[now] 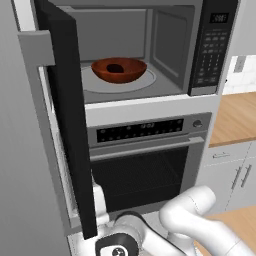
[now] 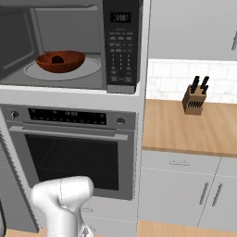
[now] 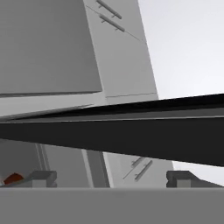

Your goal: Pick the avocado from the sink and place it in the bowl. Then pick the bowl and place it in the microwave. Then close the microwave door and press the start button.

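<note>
- Avocado (image 1: 115,68), small and nearly black, lies in the middle of the reddish-brown wooden bowl (image 1: 119,70), well above the gripper.
- Bowl sits on the round turntable (image 1: 118,82) inside the microwave (image 1: 170,50), whose grey cavity is open to view, high above the gripper and somewhat to its right.
- Microwave door (image 1: 67,110), broad and black, stands swung wide open and is seen nearly edge-on in the left base view; its lower edge hangs just above the gripper.
- Gripper (image 3: 111,178), seen from the hand view, has its two dark fingertips set far apart with nothing between them; it holds nothing.
- In the hand view the black door edge crosses as a dark band directly ahead of the fingertips, close to them; whether it touches them cannot be told.
- Microwave keypad panel (image 2: 121,46) with its small display runs down the right side of the cavity, far above and to the right of the gripper.
- Steel oven (image 2: 74,148) with a horizontal handle and a dark window sits below the microwave, level with the gripper and to its right.
- Wooden counter (image 2: 185,127) lies further right, with a knife block (image 2: 194,99) standing on it against the white tiled wall.
</note>
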